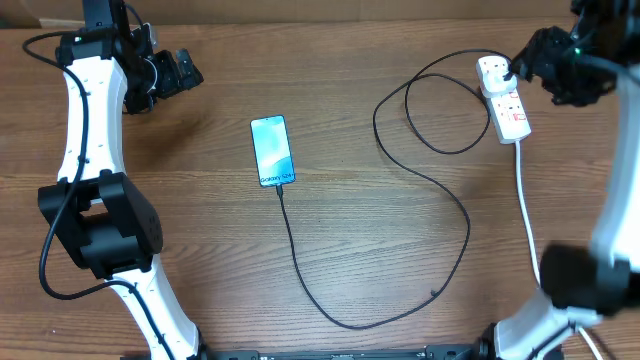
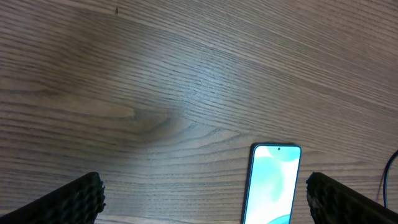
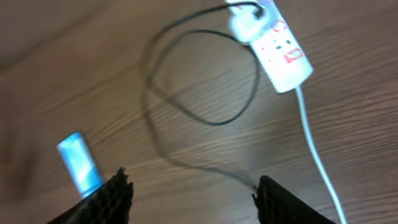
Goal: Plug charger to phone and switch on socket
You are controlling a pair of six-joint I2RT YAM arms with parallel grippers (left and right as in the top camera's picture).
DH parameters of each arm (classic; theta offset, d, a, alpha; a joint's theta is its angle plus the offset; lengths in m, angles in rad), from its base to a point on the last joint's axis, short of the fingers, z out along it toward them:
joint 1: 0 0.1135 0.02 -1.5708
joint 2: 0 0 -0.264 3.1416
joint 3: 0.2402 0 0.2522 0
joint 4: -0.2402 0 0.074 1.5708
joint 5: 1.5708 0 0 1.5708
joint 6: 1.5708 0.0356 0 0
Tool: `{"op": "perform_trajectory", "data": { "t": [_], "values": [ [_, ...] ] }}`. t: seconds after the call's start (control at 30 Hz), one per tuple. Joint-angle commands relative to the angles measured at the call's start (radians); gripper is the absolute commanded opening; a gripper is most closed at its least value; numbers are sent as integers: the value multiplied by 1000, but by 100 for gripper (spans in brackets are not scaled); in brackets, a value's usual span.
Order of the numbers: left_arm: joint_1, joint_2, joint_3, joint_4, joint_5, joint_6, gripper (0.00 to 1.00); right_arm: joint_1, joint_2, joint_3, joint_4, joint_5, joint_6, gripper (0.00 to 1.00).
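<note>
The phone (image 1: 272, 150) lies flat mid-table, screen up, and also shows in the left wrist view (image 2: 271, 183) and in the right wrist view (image 3: 79, 162). The black charger cable (image 1: 455, 215) runs from the phone's lower end in a wide loop to a plug (image 1: 490, 70) seated in the white socket strip (image 1: 508, 105), which the right wrist view also shows (image 3: 283, 53). My left gripper (image 1: 185, 72) is open and empty at the far left, away from the phone. My right gripper (image 1: 530, 60) is open and empty, hovering beside the socket's far end.
The socket's thick white cord (image 1: 525, 210) runs down the right side toward the table's front edge. The arms' bases stand at the front left and front right.
</note>
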Motion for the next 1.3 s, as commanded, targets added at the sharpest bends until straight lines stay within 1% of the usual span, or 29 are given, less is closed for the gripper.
{"op": "perform_trajectory", "data": {
  "t": [0.0,0.17,0.3,0.5,0.7,1.1,1.27],
  "values": [
    [-8,-6,12,1,-6,1,100,37,-160,33,-41,-18,-8,100],
    [-8,-6,12,0,-6,1,100,56,-301,33,-41,-68,-8,100],
    [-8,-6,12,0,-6,1,100,56,-398,33,-41,-157,-8,100],
    [-8,-6,12,0,-6,1,100,56,-480,33,-41,-167,-8,100],
    [-8,-6,12,0,-6,1,100,56,-509,33,-41,-168,-8,100],
    [-8,-6,12,1,-6,1,100,56,-496,31,-41,-167,-9,100],
    [-8,-6,12,0,-6,1,100,55,-497,31,-41,-106,-81,100]
  ]
}}
